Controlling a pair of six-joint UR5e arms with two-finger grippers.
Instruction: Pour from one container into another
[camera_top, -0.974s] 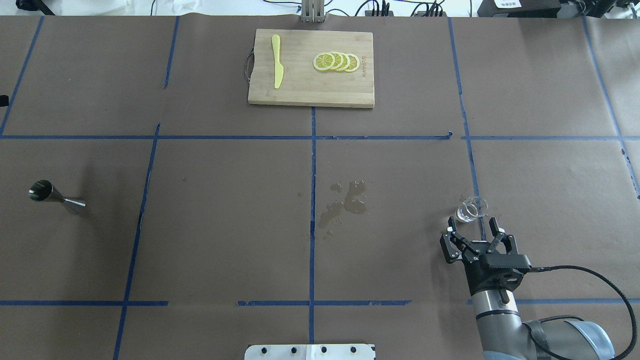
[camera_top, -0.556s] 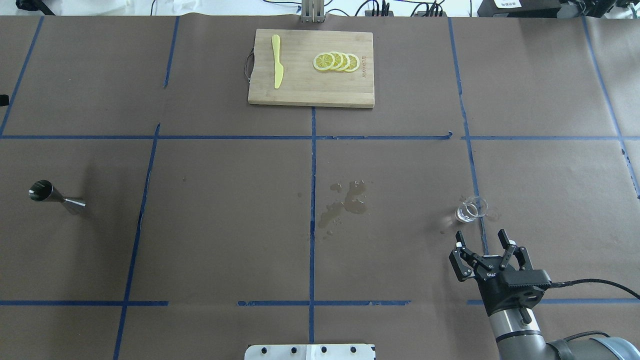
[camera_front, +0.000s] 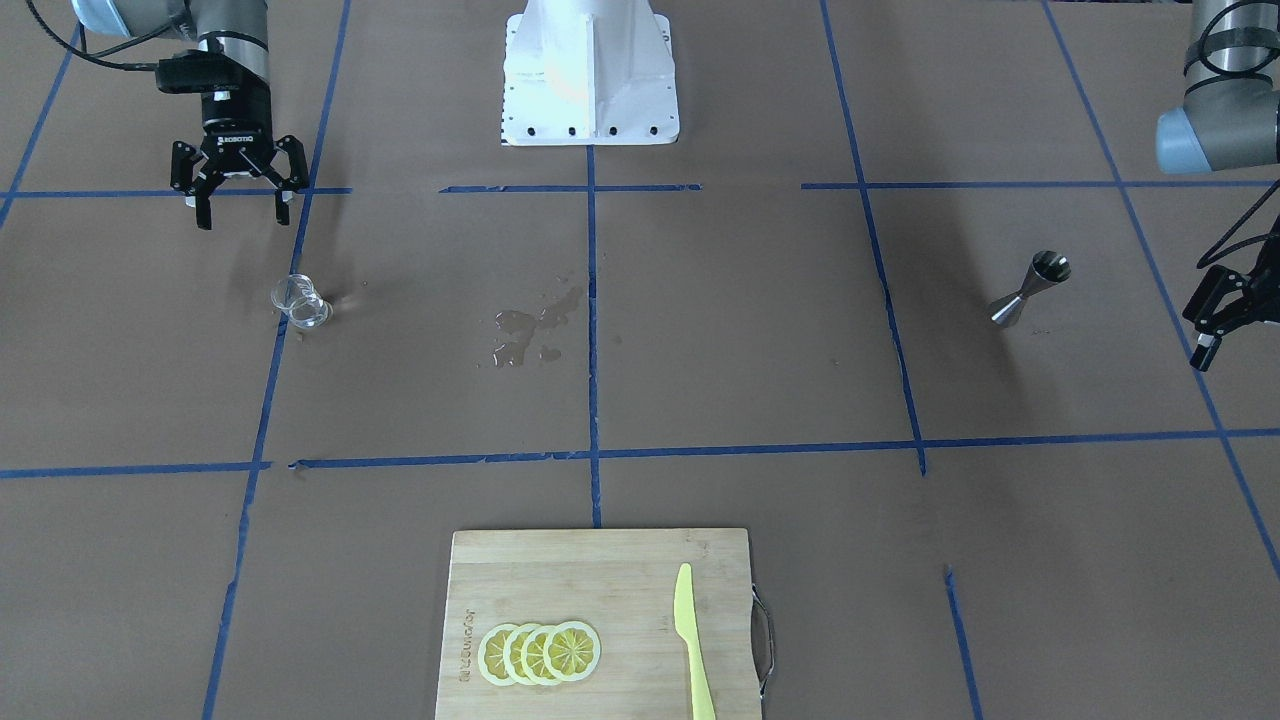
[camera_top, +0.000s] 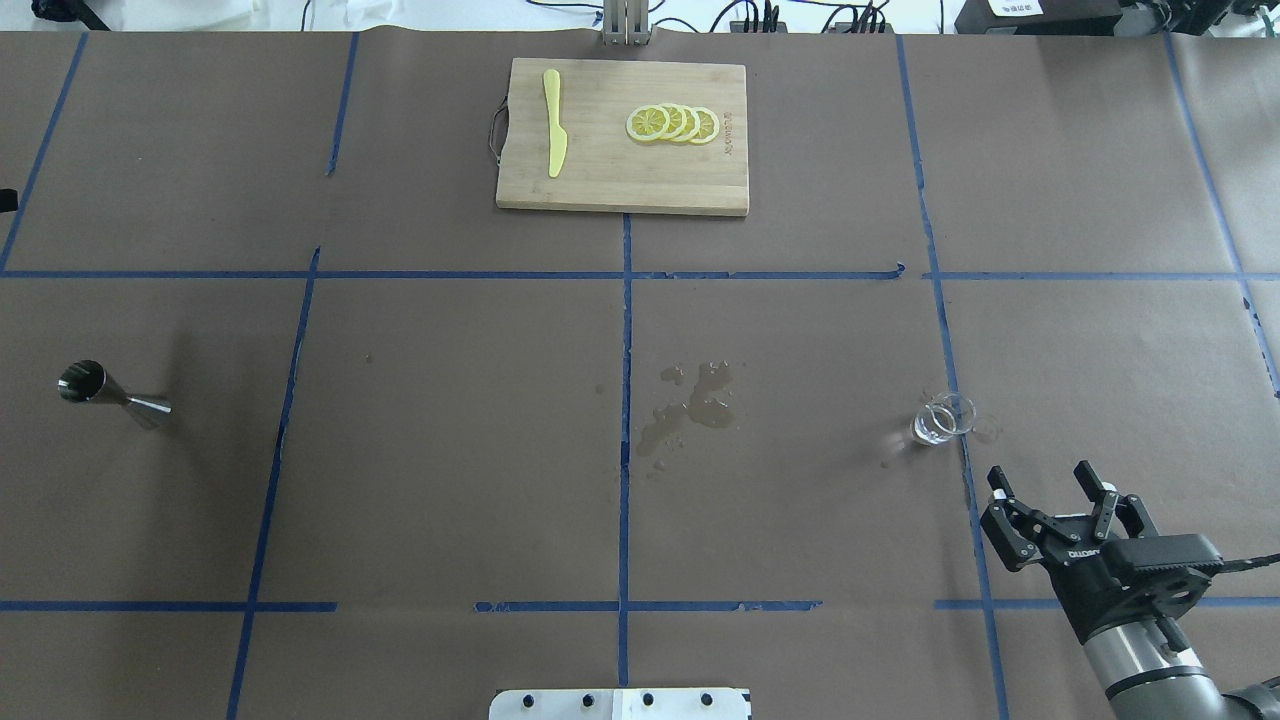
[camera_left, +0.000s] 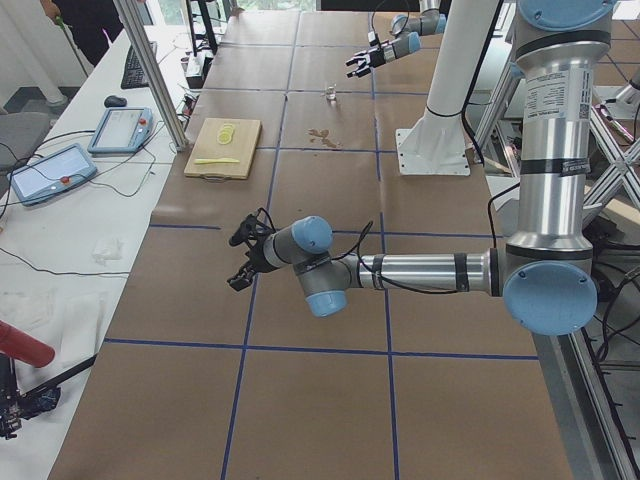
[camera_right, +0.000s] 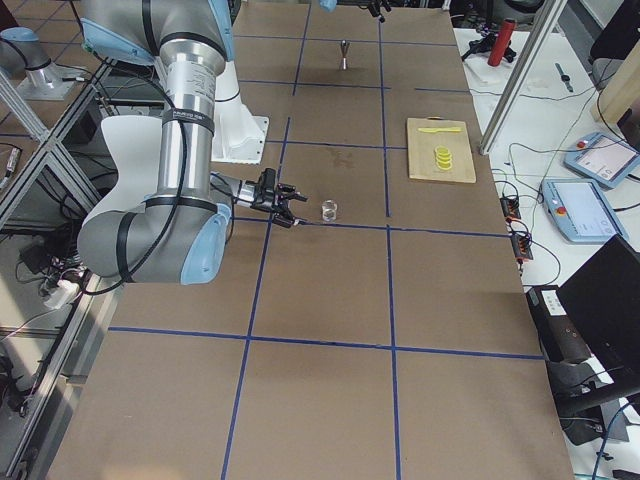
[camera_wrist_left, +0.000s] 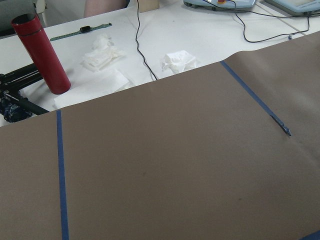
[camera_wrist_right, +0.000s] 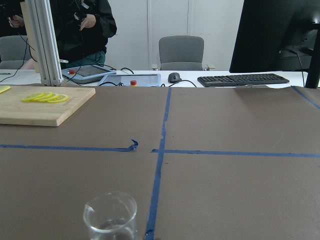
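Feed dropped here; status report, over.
Right gripper open, empty, near small clear glass cup. Small steel hourglass jigger upright, far left. Left gripper: open. Wet spill between containers.

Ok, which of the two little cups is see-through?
The glass cup, standing just ahead of the right claw. The other one, the jigger, is shiny hourglass-shaped metal.

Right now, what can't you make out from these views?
- Small clear glass beaker: liquid level; base cropped in right wrist view, too small elsewhere.
- Shiny steel hourglass jigger: contents, too small in every view.
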